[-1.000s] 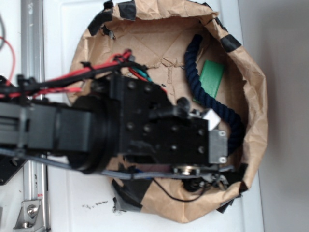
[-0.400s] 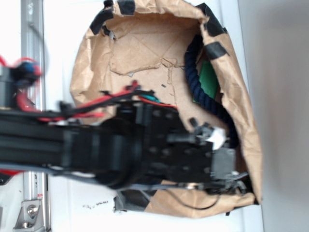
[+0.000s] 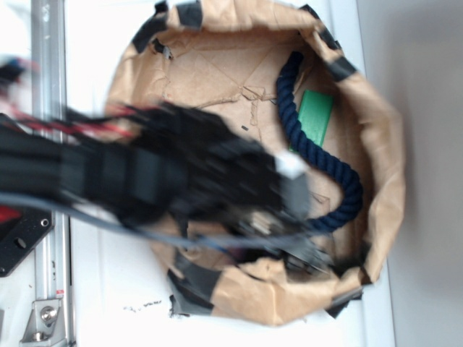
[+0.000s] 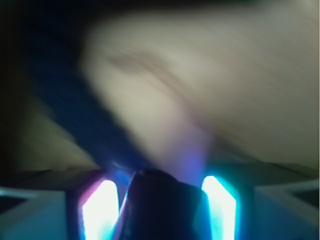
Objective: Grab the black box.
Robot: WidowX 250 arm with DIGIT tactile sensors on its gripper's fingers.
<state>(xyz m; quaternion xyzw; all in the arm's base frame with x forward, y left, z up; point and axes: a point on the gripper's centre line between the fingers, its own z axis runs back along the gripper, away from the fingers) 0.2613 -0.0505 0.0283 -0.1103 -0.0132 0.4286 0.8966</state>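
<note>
In the wrist view a dark, rounded black box [image 4: 160, 212] sits between my two glowing fingers [image 4: 100, 212], which press on its sides. My gripper [image 4: 160, 182] is shut on it, and the rest of that view is motion blur of brown paper and dark rope. In the exterior view my gripper [image 3: 295, 206] is a blurred black mass over the lower middle of the paper-lined basin. From there the black box is hidden under the gripper body.
The crumpled brown paper wall [image 3: 383, 166] rings the basin, with black tape patches [image 3: 189, 12] on its rim. A navy rope [image 3: 311, 144] curves down the right side beside a flat green block [image 3: 316, 116]. A metal rail [image 3: 47, 72] runs along the left.
The arm dipped toward the lower right of the basin, pushing the right paper wall inward, and has now swung back up and left. The wall has sprung outward again.
</note>
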